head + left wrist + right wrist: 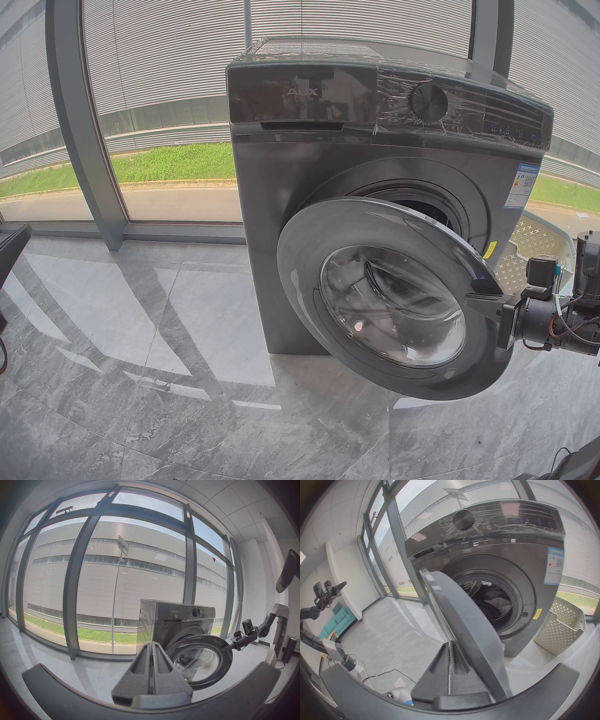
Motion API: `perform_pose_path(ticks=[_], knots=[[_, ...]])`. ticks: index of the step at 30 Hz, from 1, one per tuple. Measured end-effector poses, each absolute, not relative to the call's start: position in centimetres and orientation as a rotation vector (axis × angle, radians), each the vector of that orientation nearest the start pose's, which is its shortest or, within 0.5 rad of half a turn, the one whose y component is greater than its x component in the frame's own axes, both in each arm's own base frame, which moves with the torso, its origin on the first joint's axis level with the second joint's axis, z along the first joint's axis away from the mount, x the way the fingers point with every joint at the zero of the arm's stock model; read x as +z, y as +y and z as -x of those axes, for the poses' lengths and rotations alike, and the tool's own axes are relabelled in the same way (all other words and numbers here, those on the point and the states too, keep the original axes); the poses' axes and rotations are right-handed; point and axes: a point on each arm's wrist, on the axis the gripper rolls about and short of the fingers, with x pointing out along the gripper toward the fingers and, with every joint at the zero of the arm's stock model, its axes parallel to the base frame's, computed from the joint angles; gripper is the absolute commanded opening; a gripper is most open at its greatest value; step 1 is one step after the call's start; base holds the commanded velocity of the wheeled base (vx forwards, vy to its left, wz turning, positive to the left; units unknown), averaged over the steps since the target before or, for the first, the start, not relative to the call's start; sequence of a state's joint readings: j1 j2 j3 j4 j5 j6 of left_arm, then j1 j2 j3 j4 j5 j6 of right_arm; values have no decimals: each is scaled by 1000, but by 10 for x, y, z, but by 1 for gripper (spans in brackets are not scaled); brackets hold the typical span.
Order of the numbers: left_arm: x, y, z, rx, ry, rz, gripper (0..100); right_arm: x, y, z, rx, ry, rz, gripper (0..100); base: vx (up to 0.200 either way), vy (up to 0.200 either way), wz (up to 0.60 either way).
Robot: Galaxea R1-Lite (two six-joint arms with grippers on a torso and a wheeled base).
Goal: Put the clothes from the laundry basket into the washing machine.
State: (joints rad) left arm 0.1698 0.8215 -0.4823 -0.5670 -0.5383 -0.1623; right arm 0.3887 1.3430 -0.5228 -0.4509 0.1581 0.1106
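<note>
**Door open, both grippers closed and empty**

Head view: washing machine (281,219) stands on the grey tile floor (156,350) in front of the window (162,75). Its door (300,262) is swung wide toward the camera. The right gripper (476,299) is at the door's outer rim, touching or just beside it. The laundry basket (536,240) sits just beside the machine on the robot's right, half hidden behind the door and the right arm.

Right wrist view adds the drum (475,587) interior, which the door blocks in the head view. There is dark and pale fabric inside, probably clothes (495,601), though the detail is poor. The right gripper's fingers are pressed together with nothing between them, and the door edge runs alongside. The basket's contents cannot be made out. A teal sofa (339,619) is far off.

Left wrist view: left gripper (152,647) has its fingers together and empty, well apart from the machine and facing it.
</note>
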Motion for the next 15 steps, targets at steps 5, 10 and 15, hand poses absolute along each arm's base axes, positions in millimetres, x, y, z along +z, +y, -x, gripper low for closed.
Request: perform_pose_path(ticks=[5,10,15], knots=[[252,2,-83,-386,-176,83,0,178,63,-188,438,396,-80,0,0,0,0],[250,2,-83,-387,-169,86,0,177,44,-190,343,390,-99,0,0,0,0],[249,2,-82,-393,-167,87,0,178,26,-195,253,371,-118,0,0,0,0]])
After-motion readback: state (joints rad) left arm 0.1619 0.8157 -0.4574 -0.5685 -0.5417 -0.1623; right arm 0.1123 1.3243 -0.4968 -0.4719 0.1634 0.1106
